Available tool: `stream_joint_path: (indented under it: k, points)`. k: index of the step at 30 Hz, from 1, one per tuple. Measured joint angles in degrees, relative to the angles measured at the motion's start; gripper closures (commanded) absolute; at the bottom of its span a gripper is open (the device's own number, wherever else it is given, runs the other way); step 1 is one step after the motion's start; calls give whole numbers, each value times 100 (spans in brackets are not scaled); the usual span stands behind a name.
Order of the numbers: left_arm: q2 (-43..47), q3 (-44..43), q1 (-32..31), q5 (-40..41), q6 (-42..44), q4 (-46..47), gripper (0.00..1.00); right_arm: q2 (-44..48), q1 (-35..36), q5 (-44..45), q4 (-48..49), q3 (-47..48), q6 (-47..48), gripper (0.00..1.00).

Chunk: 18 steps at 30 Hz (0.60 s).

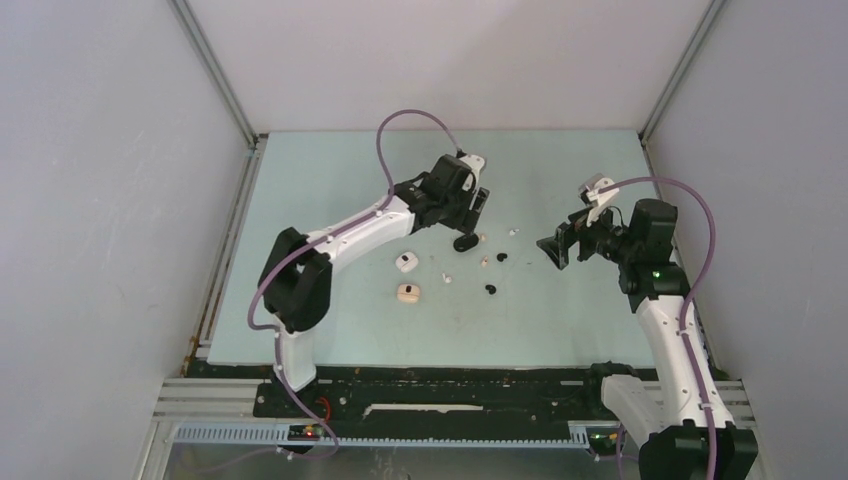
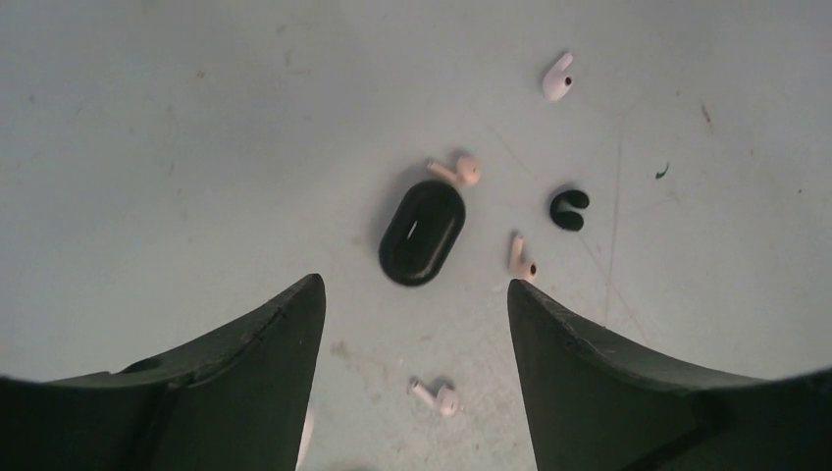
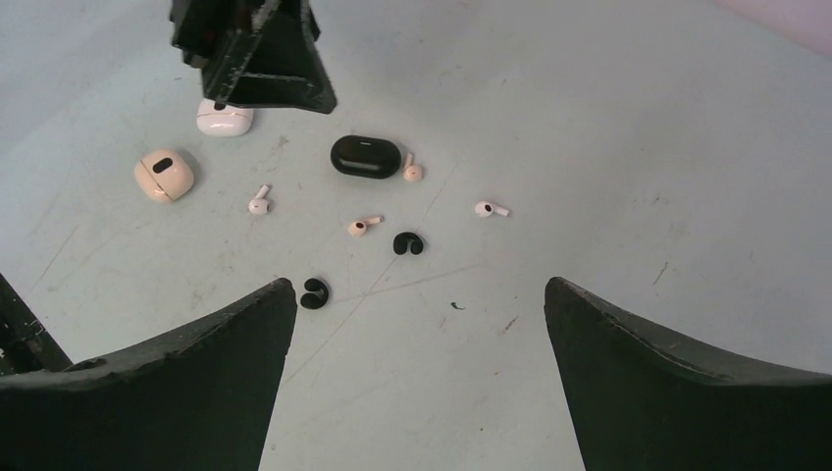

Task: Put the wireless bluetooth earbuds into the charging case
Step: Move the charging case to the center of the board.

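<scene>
**A:** Where is the left gripper [image 2: 414, 292]?

**B:** Over the black charging case [image 2: 423, 233], with its jaws well apart and nothing between them (the case lies flat on the table [image 2: 147, 147], lid down as far as I can tell).

**A:** And the earbuds?

**B:** All are loose on the table and none is in a case. A black earbud [image 2: 568, 209] lies just right of the black case. A second black earbud [image 3: 314, 292] sits nearer the front edge of the table. A pinkish stemmed earbud [image 2: 456, 172] lies close against the case's far end; I cannot tell if they touch. Another pinkish bud [image 2: 522, 259] lies between the case and the black earbud. Two white stemmed buds [image 2: 557, 78] [image 2: 437, 395] lie farther out.

**A:** The right gripper [image 3: 420, 285]?

**B:** Spread wide and empty, held well apart from the cluster and facing it.

**A:** Any other cases?

**B:** A white case [image 3: 225, 119] and a peach case [image 3: 164, 175], near each other at the left.
</scene>
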State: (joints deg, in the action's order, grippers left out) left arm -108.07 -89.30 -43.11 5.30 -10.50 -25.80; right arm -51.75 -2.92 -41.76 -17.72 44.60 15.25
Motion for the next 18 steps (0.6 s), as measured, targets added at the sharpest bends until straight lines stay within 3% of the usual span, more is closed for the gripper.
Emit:
stream_joint_path:
  k: [4, 7, 18]
  points:
    - [-522, -474, -13, -160, 48, -9, 22, 0, -33, 2, -33, 0, 28, 0]
    - [-866, -601, -13, -236, 48, -31, 1, 0, -37, 2, -46, 0, 50, 0]
    - [-1366, -610, -15, -310, -68, -188, 4, -157, 59, 24, -96, 0, 192, 0]
